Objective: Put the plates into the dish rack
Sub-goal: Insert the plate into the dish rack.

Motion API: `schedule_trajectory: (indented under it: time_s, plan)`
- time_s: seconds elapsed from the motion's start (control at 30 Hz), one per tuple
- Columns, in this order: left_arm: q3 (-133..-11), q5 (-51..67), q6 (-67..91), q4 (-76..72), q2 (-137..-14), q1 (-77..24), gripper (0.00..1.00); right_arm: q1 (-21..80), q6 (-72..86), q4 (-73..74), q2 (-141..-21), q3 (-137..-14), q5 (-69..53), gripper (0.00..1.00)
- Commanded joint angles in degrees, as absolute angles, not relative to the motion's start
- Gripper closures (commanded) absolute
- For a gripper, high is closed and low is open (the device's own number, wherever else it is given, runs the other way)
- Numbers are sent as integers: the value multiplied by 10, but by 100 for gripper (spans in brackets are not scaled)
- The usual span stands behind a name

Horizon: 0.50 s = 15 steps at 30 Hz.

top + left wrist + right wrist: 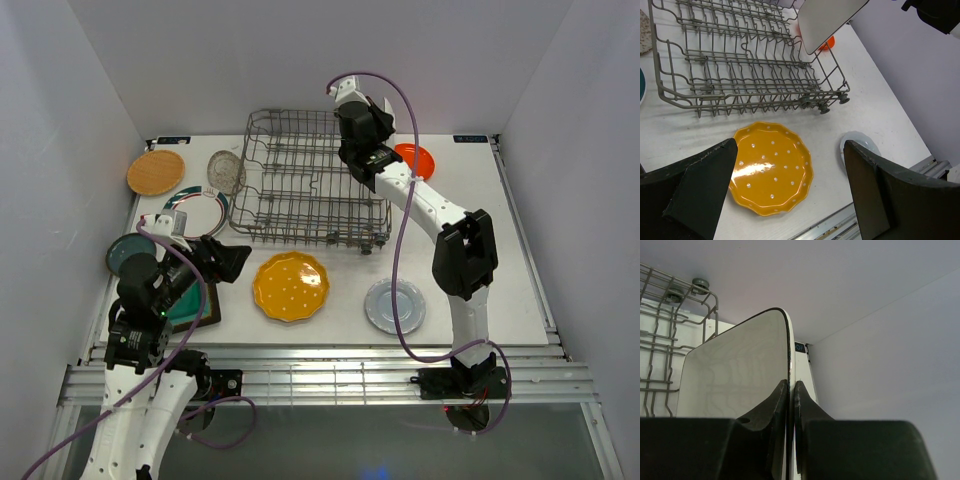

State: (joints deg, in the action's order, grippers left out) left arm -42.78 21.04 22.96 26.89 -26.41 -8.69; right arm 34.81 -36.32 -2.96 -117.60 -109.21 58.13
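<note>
Three views — one overhead, two wrist-mounted.
The table [515,290] is taken in from above its near edge; the dish rack [310,190] is shared by all three — barely by the right wrist.

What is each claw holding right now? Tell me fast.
Left claw: open, empty.
Right claw: closed on the white rectangular plate.

White links [425,205], black joints [463,255], purple cables [396,262], black left gripper [238,262]
</note>
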Motion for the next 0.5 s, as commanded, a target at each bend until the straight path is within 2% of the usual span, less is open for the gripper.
schedule_trajectory:
  time_s: [0.0,0.47]
  plan:
    - [-426,218,227,261,-265,-83,2,344,-351,-76,-1157,-1125,588,92]
    - [-426,216,227,261,-265,-83,2,332,-314,-18,-1186,-1143,562,92]
